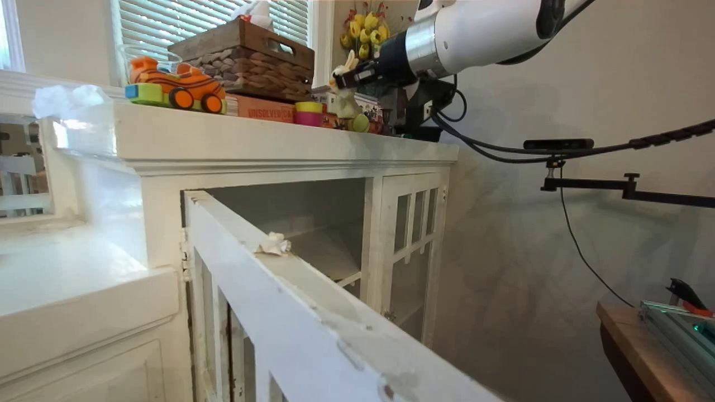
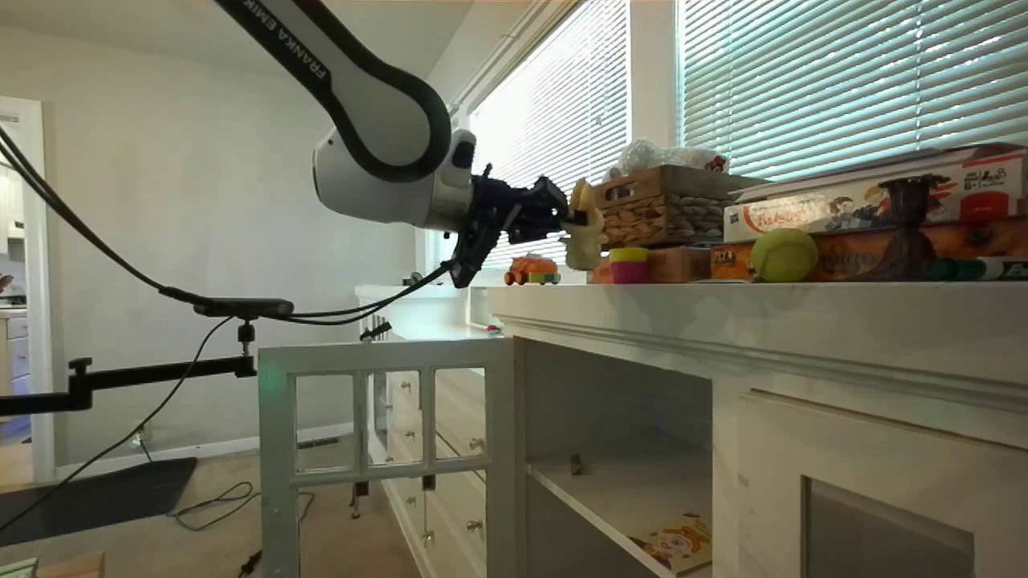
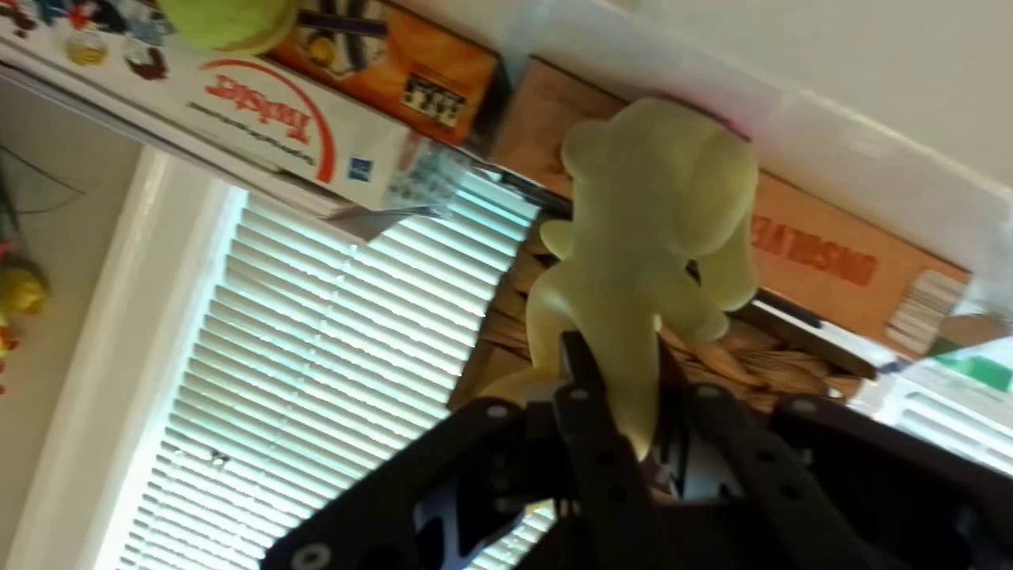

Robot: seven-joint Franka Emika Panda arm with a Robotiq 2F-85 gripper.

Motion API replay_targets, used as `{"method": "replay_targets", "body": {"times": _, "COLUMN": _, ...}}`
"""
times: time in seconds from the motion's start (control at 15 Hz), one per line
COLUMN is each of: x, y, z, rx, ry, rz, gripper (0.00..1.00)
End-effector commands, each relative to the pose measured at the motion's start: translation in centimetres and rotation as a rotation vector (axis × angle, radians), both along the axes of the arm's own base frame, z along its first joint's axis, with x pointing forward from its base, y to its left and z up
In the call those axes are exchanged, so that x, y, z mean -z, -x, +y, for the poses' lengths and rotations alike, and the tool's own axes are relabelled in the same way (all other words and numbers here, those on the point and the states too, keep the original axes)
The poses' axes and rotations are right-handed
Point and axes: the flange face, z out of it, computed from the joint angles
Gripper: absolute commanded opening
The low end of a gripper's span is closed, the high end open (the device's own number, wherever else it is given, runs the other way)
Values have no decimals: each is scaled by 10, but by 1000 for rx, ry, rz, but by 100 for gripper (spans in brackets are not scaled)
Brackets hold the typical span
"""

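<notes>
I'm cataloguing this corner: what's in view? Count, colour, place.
cabinet: one, white, centre
blinds: two, pale, behind cabinet
woven basket: one, brown, before blinds
flowers: several, yellow, beside blinds
printed box: one, orange, cabinet top
Twister box: one, white, atop printed box
UNSOLVED box: one, orange, cabinet top
toy car: one, orange-green, cabinet top
tub: one, yellow over pink, cabinet top
tennis ball: one, yellow-green, cabinet top
candlestick: one, dark, cabinet top
marker: one, green-white, cabinet top
rabbit figurine: one, pale yellow, in hand
robot arm: one, mostly white, near cabinet
hand: one, black, shut on rabbit figurine
</notes>
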Motion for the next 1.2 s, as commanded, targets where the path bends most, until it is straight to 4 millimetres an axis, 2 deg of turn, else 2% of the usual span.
{"method": "replay_targets", "body": {"times": 0.0, "x": -11, "y": 19, "z": -34, "rx": 100, "ry": -10, "rz": -88, "gripper": 4}}
{"method": "replay_targets", "body": {"times": 0.27, "x": -16, "y": 33, "z": -74, "rx": 211, "ry": 10, "rz": -157, "gripper": 4}}
{"method": "replay_targets", "body": {"times": 0.8, "x": -23, "y": 44, "z": -191, "rx": 647, "ry": 3, "rz": -295, "gripper": 4}}
{"method": "replay_targets", "body": {"times": 1.13, "x": -26, "y": 49, "z": -235, "rx": 792, "ry": 1, "rz": -362, "gripper": 4}}
